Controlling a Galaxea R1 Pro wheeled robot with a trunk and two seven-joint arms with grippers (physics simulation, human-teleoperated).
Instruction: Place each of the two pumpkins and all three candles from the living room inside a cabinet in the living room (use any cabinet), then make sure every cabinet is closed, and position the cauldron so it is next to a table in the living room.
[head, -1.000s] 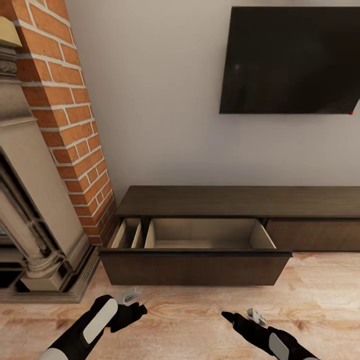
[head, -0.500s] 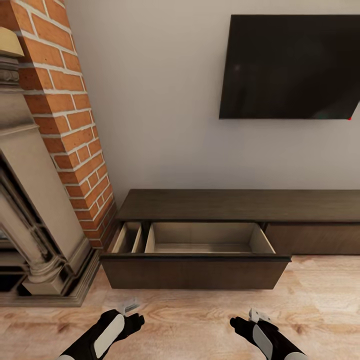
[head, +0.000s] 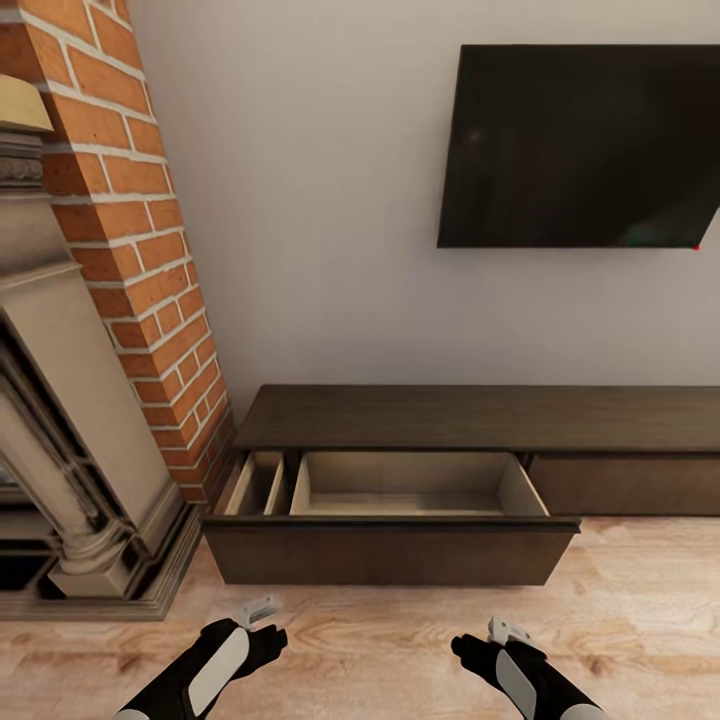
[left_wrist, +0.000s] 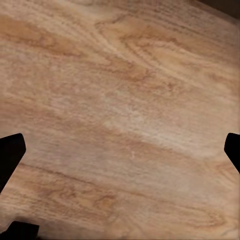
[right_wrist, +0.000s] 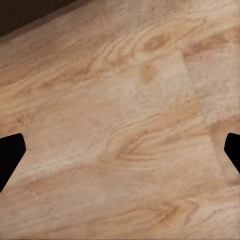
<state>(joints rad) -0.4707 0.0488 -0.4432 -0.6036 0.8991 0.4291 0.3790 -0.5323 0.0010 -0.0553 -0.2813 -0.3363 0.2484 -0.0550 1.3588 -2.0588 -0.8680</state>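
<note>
Nearest to me, both arms hang low over the wooden floor (head: 360, 640) in front of the cabinet (head: 480, 420). My left end effector (head: 270, 630) sits on the floor side of the open drawer (head: 390, 550), toward its fireplace end. My right end effector (head: 470, 645) sits opposite, toward the drawer's other end. In each wrist view I see dark fingertips (left_wrist: 10, 155) at the far edges of the picture with bare floorboards between them, so both end effectors are spread wide and hold nothing; the right one's tips (right_wrist: 10, 150) look the same.

Compared with a second ago, the whole head picture has slid downward a little, which I read as my camera tilting, not the furniture moving. Both arms have stayed in about the same place.

Past the arms, the drawer stands pulled out from the cabinet as before, its dark front facing me. Its pale beige inside is split into narrow slots at the fireplace end and one wide compartment beside them, and I see nothing lying in the parts I can see into. The drawer front (head: 630, 485) next along the cabinet is shut flush.

Beside the cabinet's end rises the brick column (head: 130, 230) with the stone fireplace surround (head: 70, 440) in front of it. Above the cabinet, on the pale wall (head: 320, 200), hangs a dark television (head: 580, 145).
</note>
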